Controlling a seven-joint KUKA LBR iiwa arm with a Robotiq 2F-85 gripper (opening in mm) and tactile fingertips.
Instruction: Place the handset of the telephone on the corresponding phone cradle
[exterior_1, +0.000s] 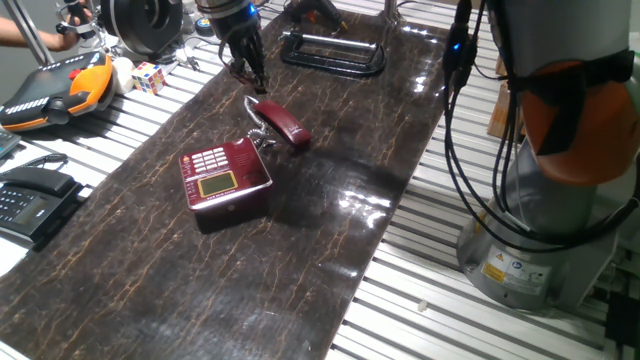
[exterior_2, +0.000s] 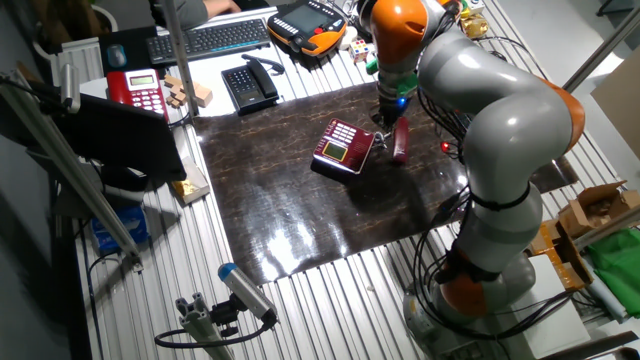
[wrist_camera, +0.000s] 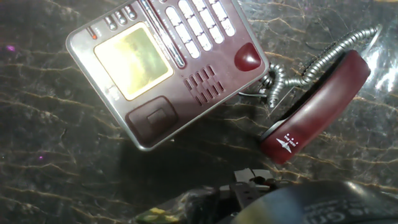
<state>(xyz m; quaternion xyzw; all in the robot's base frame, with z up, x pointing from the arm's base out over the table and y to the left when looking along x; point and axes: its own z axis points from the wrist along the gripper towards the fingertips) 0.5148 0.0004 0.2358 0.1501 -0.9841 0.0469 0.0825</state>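
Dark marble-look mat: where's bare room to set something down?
Free: the near stretch of the mat below the boxy dark red telephone, and its right side. Crowded: the far end, where the dark red oblong handset lies beneath the pincer.

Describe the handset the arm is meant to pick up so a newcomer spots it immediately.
On the dark marbled mat, find the boxy dark red telephone. Beside it lies the handset, a dark red oblong joined by a silvery coiled cord, unlike the black desk phone off the mat.
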